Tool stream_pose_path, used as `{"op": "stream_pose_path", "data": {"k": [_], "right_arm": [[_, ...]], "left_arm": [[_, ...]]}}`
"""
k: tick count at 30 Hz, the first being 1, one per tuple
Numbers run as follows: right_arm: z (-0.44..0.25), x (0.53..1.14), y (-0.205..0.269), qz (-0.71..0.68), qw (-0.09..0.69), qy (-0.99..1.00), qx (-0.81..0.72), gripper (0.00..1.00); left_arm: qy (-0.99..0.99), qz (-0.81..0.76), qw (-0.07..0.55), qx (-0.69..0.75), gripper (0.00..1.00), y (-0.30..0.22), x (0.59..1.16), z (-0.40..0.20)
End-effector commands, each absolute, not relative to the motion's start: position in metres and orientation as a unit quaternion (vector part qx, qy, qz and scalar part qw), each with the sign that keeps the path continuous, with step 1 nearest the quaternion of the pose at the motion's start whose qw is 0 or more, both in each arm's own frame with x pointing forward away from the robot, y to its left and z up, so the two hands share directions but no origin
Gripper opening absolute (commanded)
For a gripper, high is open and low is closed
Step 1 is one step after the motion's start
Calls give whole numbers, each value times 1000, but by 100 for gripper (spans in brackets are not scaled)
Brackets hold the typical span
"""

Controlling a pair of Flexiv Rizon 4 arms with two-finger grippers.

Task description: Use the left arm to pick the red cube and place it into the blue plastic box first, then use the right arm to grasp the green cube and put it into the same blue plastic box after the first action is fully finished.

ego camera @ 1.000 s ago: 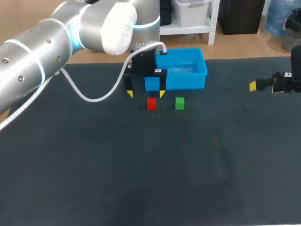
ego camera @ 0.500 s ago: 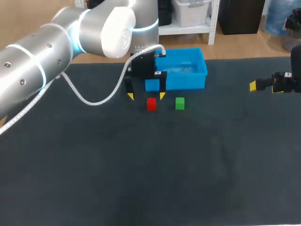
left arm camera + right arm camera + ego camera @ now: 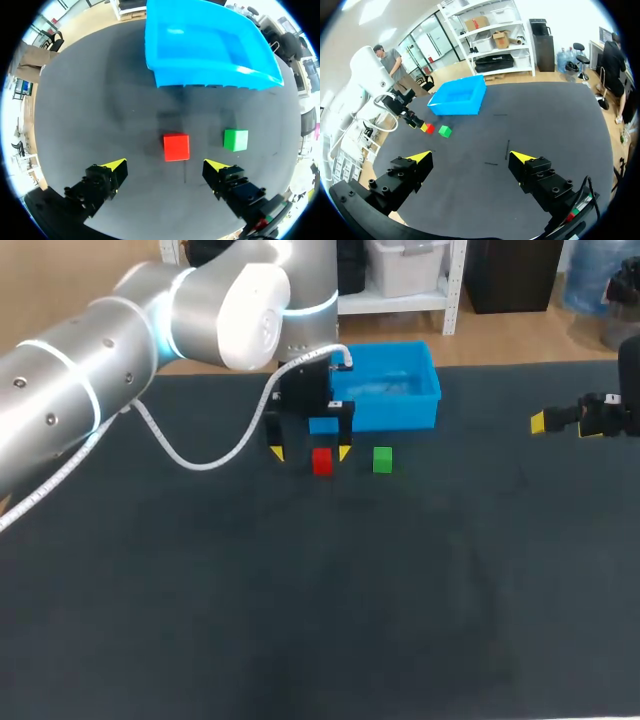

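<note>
Red cube (image 3: 176,147) sits flat on the black table (image 3: 300,620), untouched. From the left wrist cam it lies just ahead of the left gripper (image 3: 165,166), roughly centred on the gap between the two yellow tips, clear of both. Fingers spread wide, pinching nothing. In the head view the cube is nearer the gripper's right tip. Green cube (image 3: 235,140) is near the red one on its right, not touching, ahead of the right finger. Blue plastic box (image 3: 210,80) is beyond both cubes. Right gripper (image 3: 470,157) is over the table's right side, well apart from the cubes, fingers spread, nothing between them.
</note>
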State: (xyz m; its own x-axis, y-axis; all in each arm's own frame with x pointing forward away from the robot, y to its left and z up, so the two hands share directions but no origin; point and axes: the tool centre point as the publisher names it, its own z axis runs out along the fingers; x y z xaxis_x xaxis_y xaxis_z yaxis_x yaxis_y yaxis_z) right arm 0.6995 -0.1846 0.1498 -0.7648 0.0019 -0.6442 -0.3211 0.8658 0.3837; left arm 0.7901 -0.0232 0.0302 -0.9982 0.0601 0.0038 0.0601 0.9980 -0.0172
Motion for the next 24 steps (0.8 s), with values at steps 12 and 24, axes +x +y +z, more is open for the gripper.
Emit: {"op": "stream_pose_path", "data": {"k": [12,24], "right_arm": [[150,700,-185,243,331,908,-88,100],[150,700,-185,243,331,908,-88,100]], "left_arm": [[-1000,16,-5,-25,100,-22,797,21],[-998,43,-30,-30,100,-30,797,20]]}}
